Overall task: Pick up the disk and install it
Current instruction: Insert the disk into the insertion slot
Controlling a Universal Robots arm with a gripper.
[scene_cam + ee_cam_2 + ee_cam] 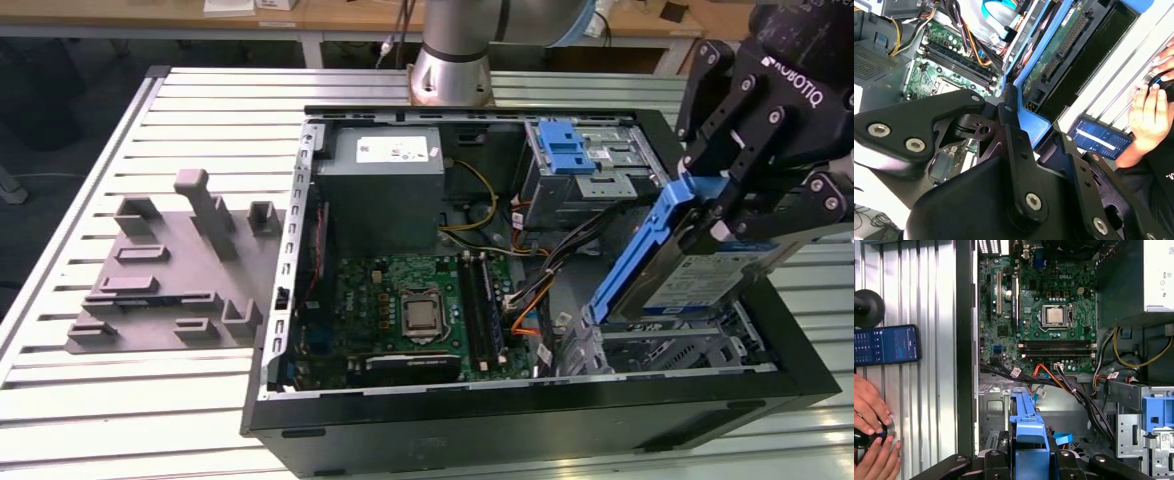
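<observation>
Here the disk (694,285) hangs edgewise, long axis slanting.

Gripper (718,215) hangs straight down, jaws clamped on the disk (697,282).

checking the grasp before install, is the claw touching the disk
Touching: in the exterior view the claw grips the disk by its blue rail frame, holding it tilted.

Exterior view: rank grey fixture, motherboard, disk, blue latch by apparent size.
1. grey fixture
2. motherboard and disk: too close to rank, disk nearer the camera
3. blue latch, smallest
</observation>
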